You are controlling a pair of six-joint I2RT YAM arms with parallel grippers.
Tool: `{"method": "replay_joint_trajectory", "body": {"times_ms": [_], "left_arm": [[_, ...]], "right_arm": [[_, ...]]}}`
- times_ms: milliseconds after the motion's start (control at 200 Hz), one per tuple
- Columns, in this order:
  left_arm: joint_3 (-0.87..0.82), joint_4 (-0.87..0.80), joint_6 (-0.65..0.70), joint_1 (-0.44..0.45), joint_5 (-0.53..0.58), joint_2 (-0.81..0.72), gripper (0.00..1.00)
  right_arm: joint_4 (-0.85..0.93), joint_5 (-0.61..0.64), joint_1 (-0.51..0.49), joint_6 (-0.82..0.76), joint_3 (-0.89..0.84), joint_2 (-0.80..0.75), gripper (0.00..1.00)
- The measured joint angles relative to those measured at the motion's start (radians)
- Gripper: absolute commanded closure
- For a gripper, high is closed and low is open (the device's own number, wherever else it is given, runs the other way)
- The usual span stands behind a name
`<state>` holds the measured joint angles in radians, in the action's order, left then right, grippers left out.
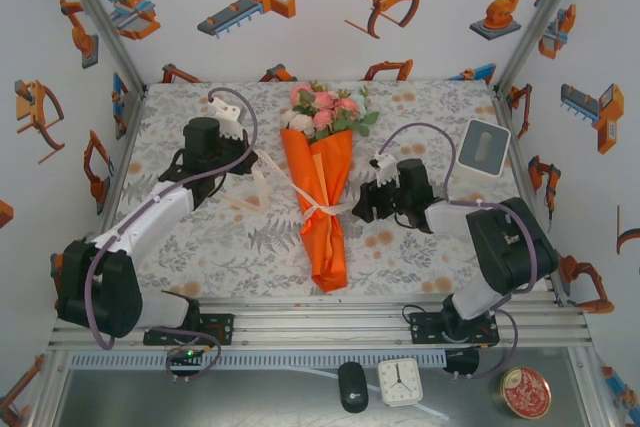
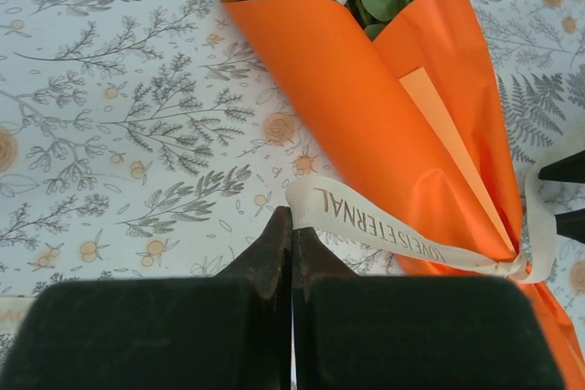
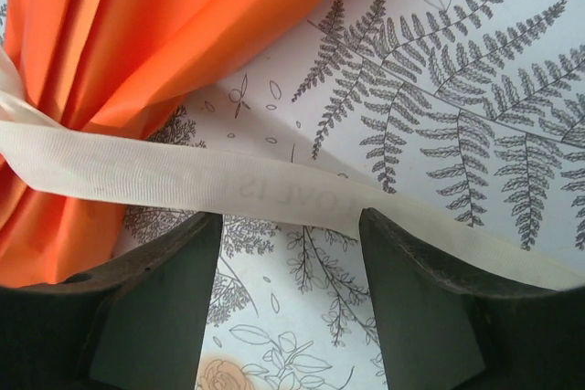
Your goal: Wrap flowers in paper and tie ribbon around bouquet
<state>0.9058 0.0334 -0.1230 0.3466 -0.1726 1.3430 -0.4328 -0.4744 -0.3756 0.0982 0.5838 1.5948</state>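
Note:
The bouquet lies mid-table, pink and white flowers [image 1: 323, 112] topping an orange paper [image 1: 322, 212] cone. A cream ribbon [image 1: 322, 209] is tied round the cone's waist. My left gripper [image 1: 255, 169] sits left of the cone. In the left wrist view the left gripper [image 2: 292, 218] is shut on the ribbon [image 2: 384, 224] end, and the band runs taut to the knot on the paper [image 2: 366, 107]. My right gripper [image 1: 362, 205] is close to the cone's right side. It stands open [image 3: 291, 221], with the other ribbon [image 3: 183, 175] tail lying across its fingertips beside the paper [image 3: 137, 34].
A white box [image 1: 482, 152] stands at the table's right rear. The floral tablecloth [image 1: 200, 237] covers the table. A clock [image 1: 399, 381], a black mouse [image 1: 352, 387] and a round tin [image 1: 525, 392] lie below the front rail. Patterned walls enclose three sides.

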Motion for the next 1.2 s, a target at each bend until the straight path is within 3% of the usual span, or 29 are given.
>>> {"method": "replay_joint_trajectory", "body": {"times_ms": [140,205,245,330,390,446,581,751,1021,1201], "left_arm": [[0.0,-0.003,0.0,-0.001,0.0,0.0,1.0],[0.0,-0.004,0.0,-0.002,0.0,0.0,1.0],[0.0,-0.004,0.0,-0.002,-0.002,0.0,1.0],[0.0,-0.004,0.0,-0.001,-0.005,0.0,1.0],[0.0,-0.005,0.0,-0.001,-0.004,0.0,1.0],[0.0,-0.006,0.0,-0.001,0.0,0.0,1.0],[0.0,-0.024,0.0,-0.002,0.007,-0.001,1.0],[0.0,-0.028,0.0,-0.001,-0.004,-0.001,1.0],[0.0,-0.028,0.0,-0.001,-0.016,-0.001,1.0],[0.0,-0.028,0.0,-0.001,-0.031,-0.001,1.0]], "right_arm": [[-0.105,0.024,-0.003,-0.004,-0.011,0.037,0.43],[-0.143,0.02,-0.005,-0.006,-0.012,0.055,0.49],[-0.162,0.018,-0.007,-0.009,-0.012,0.066,0.57],[-0.195,0.013,-0.011,-0.016,-0.013,0.091,0.87],[-0.2,0.018,-0.013,-0.003,-0.014,0.098,0.93],[-0.198,0.019,-0.013,0.01,-0.017,0.092,0.88],[-0.133,0.033,-0.013,0.023,-0.055,-0.029,0.5],[-0.032,0.015,-0.015,-0.08,-0.016,-0.108,0.33],[0.008,-0.128,-0.042,-0.282,0.033,0.018,0.28],[-0.091,-0.14,-0.042,-0.339,0.039,0.1,0.29]]}}
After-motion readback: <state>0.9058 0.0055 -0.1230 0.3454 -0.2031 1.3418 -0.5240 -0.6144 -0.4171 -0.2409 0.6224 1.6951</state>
